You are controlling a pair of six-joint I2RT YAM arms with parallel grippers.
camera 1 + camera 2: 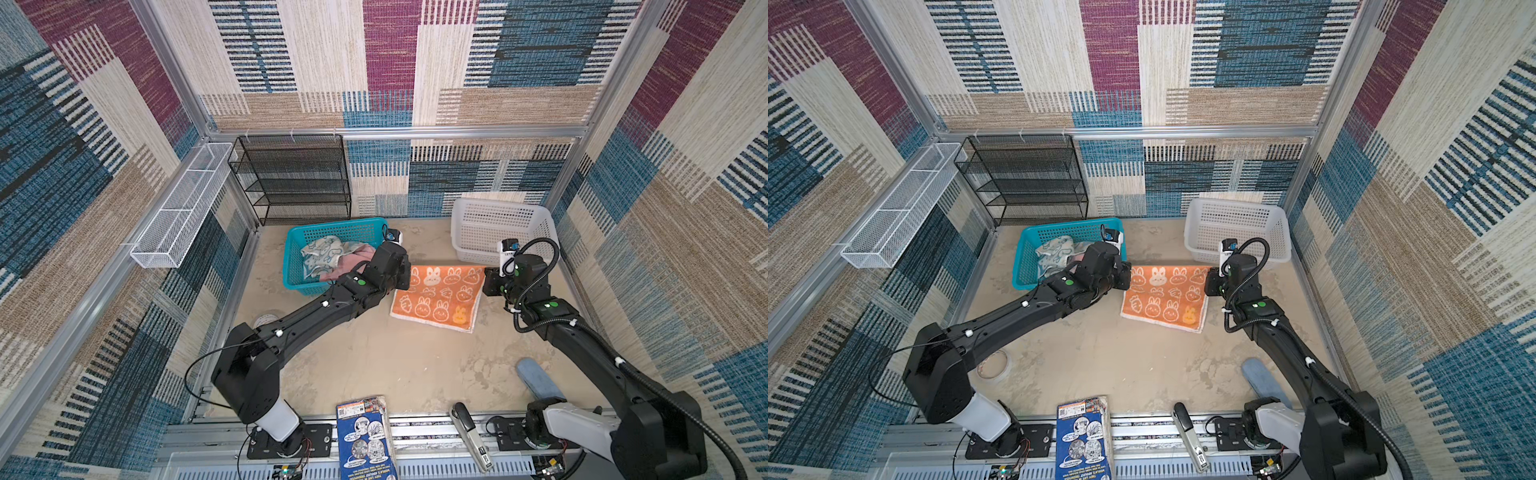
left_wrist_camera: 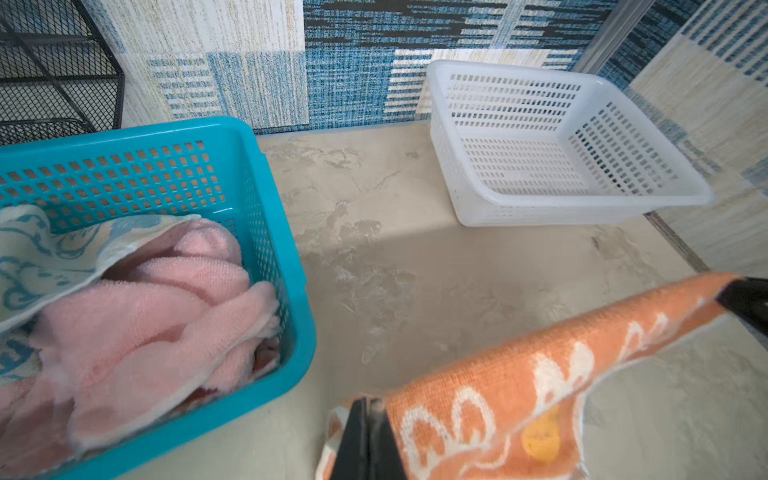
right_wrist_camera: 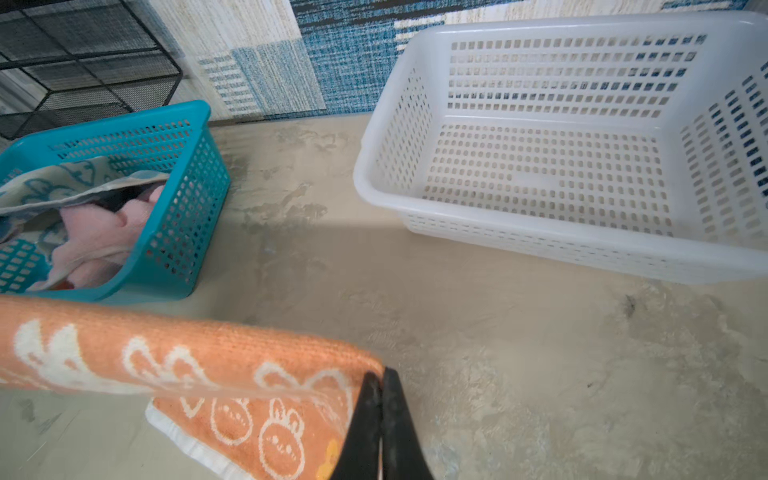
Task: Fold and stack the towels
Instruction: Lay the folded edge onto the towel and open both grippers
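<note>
The orange towel (image 1: 440,297) (image 1: 1167,297) with white rabbits lies mid-table, its far edge raised and pulled taut between both grippers. My left gripper (image 1: 409,279) (image 2: 370,401) is shut on the towel's far left corner. My right gripper (image 1: 486,283) (image 3: 380,372) is shut on its far right corner. The near part of the orange towel (image 3: 257,440) rests on the table. The blue printed towel (image 1: 322,254) (image 2: 41,249) and the pink towel (image 1: 353,261) (image 2: 158,316) lie crumpled in the teal basket (image 1: 332,226), just left of my left gripper.
An empty white basket (image 1: 498,208) stands at the back right, close behind my right gripper. A black mesh shelf (image 1: 295,178) and a white wire tray (image 1: 183,203) line the back left. A blue box (image 1: 365,440), a stapler (image 1: 469,432), a blue pad (image 1: 536,378) and a tape roll (image 1: 992,365) lie near the front.
</note>
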